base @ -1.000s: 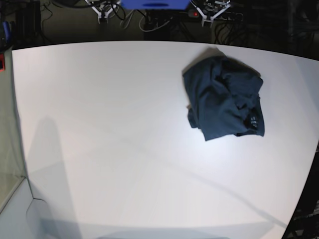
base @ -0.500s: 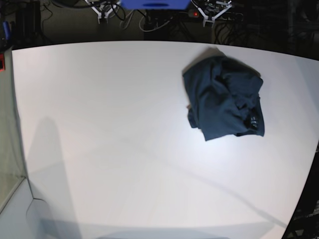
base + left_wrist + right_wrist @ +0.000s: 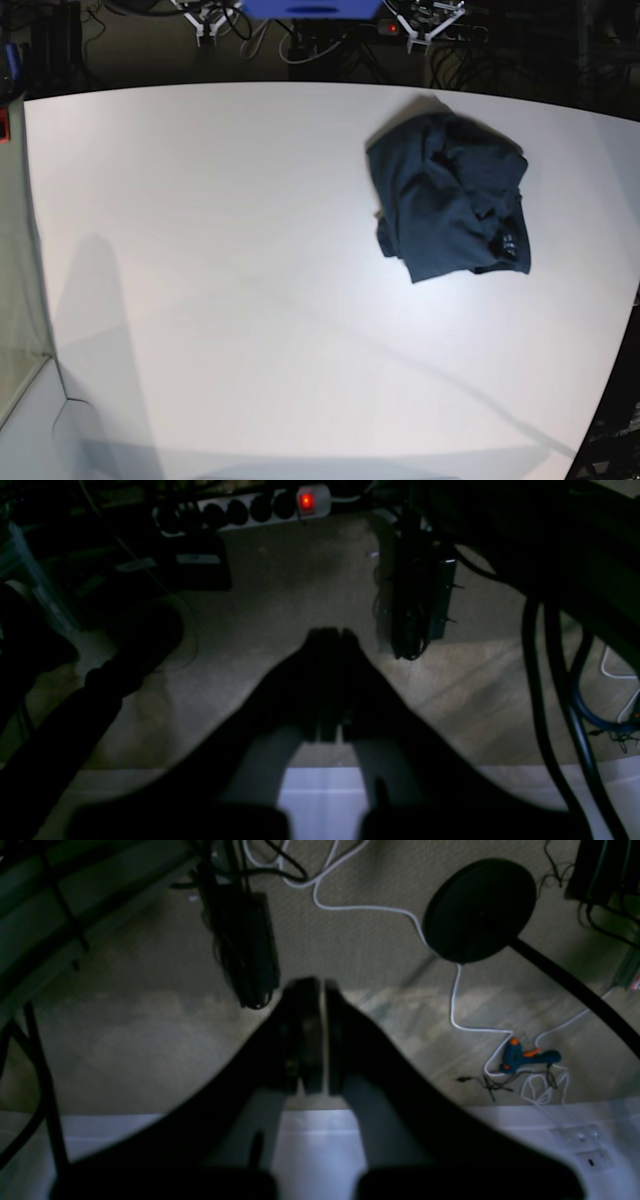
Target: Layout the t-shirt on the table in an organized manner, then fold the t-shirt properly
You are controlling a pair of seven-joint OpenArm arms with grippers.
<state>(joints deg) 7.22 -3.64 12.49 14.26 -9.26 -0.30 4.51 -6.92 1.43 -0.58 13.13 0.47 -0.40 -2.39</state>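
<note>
the dark navy-blue short-sleeved cloth t-shirt (image 3: 448, 198) lies crumpled in a heap on the large white smooth-topped table (image 3: 230, 280), toward the far side on the base view's right; a small white printed mark shows near its lower right edge; my left pincer (image 3: 331, 632) is closed, tips together, holding nothing, above the floor past the table edge; my right pincer (image 3: 316, 984) is likewise closed and empty; both sit well apart from the shirt; a power strip with a red lit switch (image 3: 306, 501) lies on the floor.
</note>
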